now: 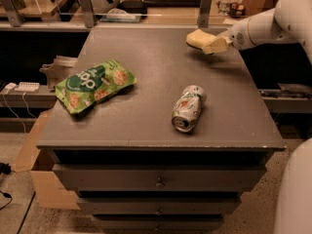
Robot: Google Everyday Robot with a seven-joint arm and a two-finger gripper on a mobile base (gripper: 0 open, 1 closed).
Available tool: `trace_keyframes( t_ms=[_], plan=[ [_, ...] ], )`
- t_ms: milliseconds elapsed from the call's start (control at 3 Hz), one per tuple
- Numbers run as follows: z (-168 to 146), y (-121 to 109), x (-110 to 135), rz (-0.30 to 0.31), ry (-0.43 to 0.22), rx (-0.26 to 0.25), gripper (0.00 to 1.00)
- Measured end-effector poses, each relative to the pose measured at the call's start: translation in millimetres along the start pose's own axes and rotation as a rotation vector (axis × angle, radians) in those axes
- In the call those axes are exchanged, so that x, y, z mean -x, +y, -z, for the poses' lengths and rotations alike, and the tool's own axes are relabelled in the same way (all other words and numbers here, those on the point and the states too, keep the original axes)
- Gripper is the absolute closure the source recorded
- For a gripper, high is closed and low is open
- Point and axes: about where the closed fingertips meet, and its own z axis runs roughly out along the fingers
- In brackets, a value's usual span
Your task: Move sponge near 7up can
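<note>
Your hand pinches the sponge over the tabletop's far right corner (seemingly lifted clear). The 7up can lies on its side well apart, toward the near edge and slightly left.

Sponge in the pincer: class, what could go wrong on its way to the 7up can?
The pincer, far right over the table, grips the sponge by one end, so it might slip out. The 7up can lies on its side near the front edge; a nudge could roll it off.
</note>
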Motion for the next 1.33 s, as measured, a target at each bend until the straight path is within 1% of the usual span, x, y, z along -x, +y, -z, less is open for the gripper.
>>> trace_keyframes(
  t_ms=[333, 667, 1000, 1333],
  plan=[
    [43, 29, -1, 0.039, 0.001, 0.110, 1.00],
    [43, 48, -14, 0.041, 0.050, 0.186, 1.00],
    [44, 48, -15, 0.042, 0.049, 0.186, 1.00],
    [71, 54, -29, 0.059, 0.068, 0.184, 1.00]
  ],
)
